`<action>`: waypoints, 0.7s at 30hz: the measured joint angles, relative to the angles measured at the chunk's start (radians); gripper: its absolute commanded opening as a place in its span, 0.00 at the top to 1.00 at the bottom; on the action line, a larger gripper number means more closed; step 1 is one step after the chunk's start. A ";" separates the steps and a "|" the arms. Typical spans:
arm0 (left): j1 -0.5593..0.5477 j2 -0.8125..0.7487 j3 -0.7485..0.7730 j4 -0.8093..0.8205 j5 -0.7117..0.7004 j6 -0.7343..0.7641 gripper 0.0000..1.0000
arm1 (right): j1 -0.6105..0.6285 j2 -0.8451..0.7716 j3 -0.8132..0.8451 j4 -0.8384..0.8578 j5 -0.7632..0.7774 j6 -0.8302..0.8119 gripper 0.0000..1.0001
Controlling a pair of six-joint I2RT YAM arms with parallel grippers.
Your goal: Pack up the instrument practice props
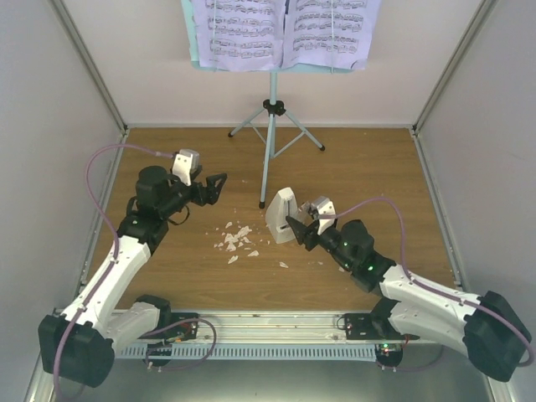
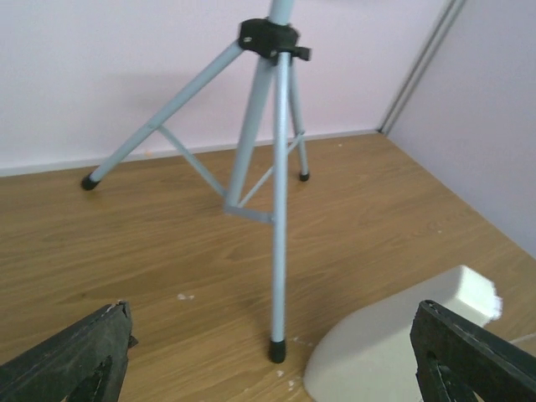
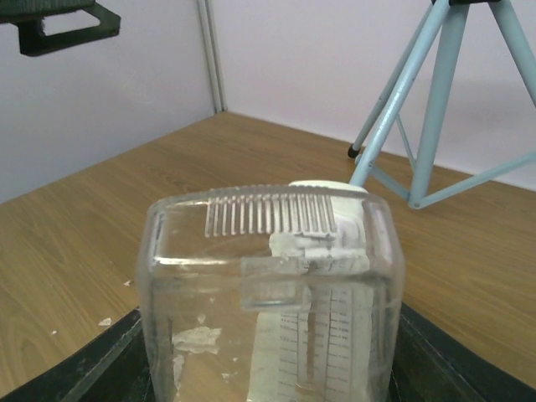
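Though behind the clear cover (image 3: 268,285), tick marks show on the metronome (image 1: 280,216).

I'm seeing the left arm (image 1: 109,280) and right arm (image 1: 423,300) wearing white shells over black joints, mauve cables (image 1: 94,180) trailing off both, the left end effector (image 1: 219,190) and right end effector (image 1: 294,233) showing black.

A brown wood-grain desk (image 1: 360,167) is shown, bounded by pale walls at the back and both sides. The pale blue music stand (image 1: 270,126) is borne on it by three spread legs near the back wall. A small white metronome (image 1: 280,214) is set just beside the nearest foot, and white crumbs (image 1: 236,239) are scattered left of it, toward the middle.
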 measured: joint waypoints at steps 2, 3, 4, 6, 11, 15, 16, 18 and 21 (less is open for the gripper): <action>0.040 0.001 0.000 -0.019 0.018 0.011 0.09 | 0.000 0.018 -0.016 0.031 0.011 -0.008 0.46; 0.058 0.000 0.000 -0.023 0.027 0.014 0.08 | 0.000 0.024 -0.021 0.044 0.014 -0.011 0.46; 0.075 0.000 0.000 -0.025 0.037 0.015 0.08 | 0.000 0.034 -0.027 0.064 0.018 -0.014 0.46; 0.103 0.000 -0.001 -0.026 0.059 0.014 0.08 | 0.000 0.060 -0.030 0.093 0.026 -0.023 0.46; 0.164 0.001 -0.003 -0.028 0.101 0.014 0.07 | 0.000 0.139 -0.030 0.164 0.042 -0.030 0.46; 0.185 0.009 -0.003 -0.032 0.116 0.016 0.07 | 0.000 0.190 -0.031 0.209 0.055 -0.030 0.46; 0.188 0.011 -0.003 -0.033 0.119 0.018 0.07 | 0.000 0.198 -0.031 0.219 0.056 -0.029 0.46; 0.192 0.012 -0.003 -0.037 0.123 0.023 0.06 | 0.000 0.216 -0.031 0.244 0.058 -0.029 0.46; 0.199 0.012 -0.003 -0.037 0.125 0.031 0.06 | 0.000 0.242 -0.031 0.271 0.058 -0.027 0.46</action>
